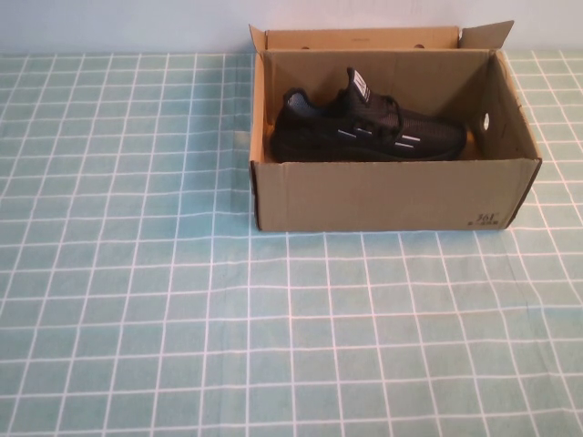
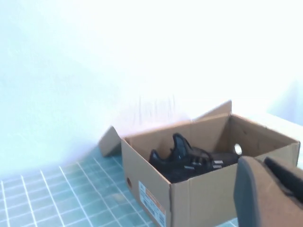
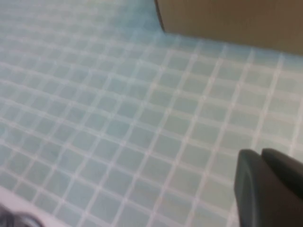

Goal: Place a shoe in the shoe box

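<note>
Black sneaker (image 1: 369, 127) sits inside cardboard shoe box (image 1: 392, 196), likely done; left gripper (image 2: 270, 189) and right gripper (image 3: 267, 187) clenched empty, still moving, clear of the box.

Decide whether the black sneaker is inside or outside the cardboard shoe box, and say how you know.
Inside. The black sneaker sits on the floor of the open shoe box, enclosed by its walls; neither claw touches it.

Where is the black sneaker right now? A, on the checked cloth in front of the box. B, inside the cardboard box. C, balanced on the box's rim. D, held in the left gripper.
B: the shoe lies inside the shoe box; the left gripper and right gripper are shut, away from it, holding nothing.
</note>
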Available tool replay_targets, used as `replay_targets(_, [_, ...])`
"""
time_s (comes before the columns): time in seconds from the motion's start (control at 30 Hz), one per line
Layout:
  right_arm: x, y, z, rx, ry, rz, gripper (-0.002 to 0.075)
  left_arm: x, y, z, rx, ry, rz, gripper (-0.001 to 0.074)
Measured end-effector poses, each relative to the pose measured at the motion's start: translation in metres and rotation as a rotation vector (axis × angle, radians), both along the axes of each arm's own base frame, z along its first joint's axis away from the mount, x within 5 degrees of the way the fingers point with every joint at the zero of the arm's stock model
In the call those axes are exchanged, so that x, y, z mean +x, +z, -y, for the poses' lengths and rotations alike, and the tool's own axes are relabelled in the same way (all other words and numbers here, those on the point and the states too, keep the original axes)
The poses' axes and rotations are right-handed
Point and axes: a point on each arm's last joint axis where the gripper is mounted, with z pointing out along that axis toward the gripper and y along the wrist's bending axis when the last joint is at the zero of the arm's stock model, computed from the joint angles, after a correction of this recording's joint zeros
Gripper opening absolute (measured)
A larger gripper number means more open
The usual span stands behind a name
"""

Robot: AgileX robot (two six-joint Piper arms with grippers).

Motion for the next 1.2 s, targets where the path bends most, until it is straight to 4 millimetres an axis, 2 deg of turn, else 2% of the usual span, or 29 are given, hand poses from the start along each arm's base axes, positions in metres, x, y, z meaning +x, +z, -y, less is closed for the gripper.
replay_targets(0.13, [0.007,-0.025,-0.007,0.098,0.020,0.152,-0.0008,-0.011,-0.034,-0.007,-0.008,0.021,0.060,-0.0002])
replay_targets(0.33, [0.026,-0.072,-0.024,0.153,0.045,0.377,-0.0008,-0.002,-0.078,-0.006,0.055,0.056,0.065,-0.0002])
replay_targets(0.5, [0.031,-0.107,-0.030,0.154,0.068,0.410,-0.0008,0.006,-0.124,-0.004,0.098,0.075,-0.011,-0.0002])
replay_targets(0.57, [0.031,-0.118,-0.031,0.141,0.073,0.399,-0.0008,0.008,-0.136,-0.004,0.114,0.076,-0.039,-0.0002])
replay_targets(0.83, [0.030,-0.159,-0.030,0.071,0.084,0.317,-0.0008,0.007,-0.141,-0.003,0.141,0.065,-0.066,-0.0003])
replay_targets(1.1, [0.028,-0.171,-0.027,-0.002,0.079,0.235,-0.0008,0.007,-0.142,-0.003,0.146,0.063,-0.066,-0.0003])
replay_targets(1.2, [0.031,-0.173,-0.022,-0.024,0.012,0.218,-0.0008,0.007,-0.142,-0.003,0.148,0.063,-0.064,-0.0003])
